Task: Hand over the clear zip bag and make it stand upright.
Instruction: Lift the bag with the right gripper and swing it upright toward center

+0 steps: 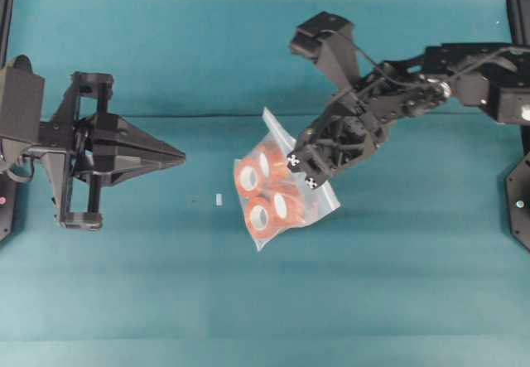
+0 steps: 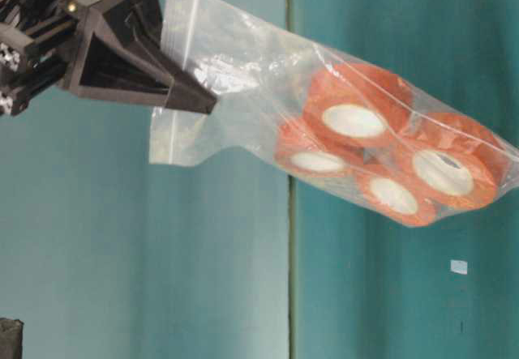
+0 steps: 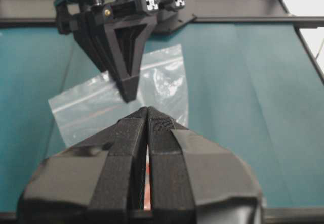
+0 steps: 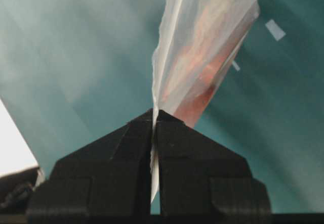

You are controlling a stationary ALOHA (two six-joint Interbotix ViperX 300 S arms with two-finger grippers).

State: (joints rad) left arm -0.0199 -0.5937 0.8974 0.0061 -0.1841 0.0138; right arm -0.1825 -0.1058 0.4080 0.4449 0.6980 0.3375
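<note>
Apparently airborne, clear zip bag [image 1: 277, 186] hangs pinched in right end effector [image 1: 301, 171].

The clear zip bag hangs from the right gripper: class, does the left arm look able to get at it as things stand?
Probably yes. Bare table lies between the left gripper and the clear zip bag, which the right gripper holds lifted; but the left gripper is shut and must open first.

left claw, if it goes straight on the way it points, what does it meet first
Probably the bag, held in the right claw. The shut left claw points at it across bare table, though their heights are hard to compare.
</note>
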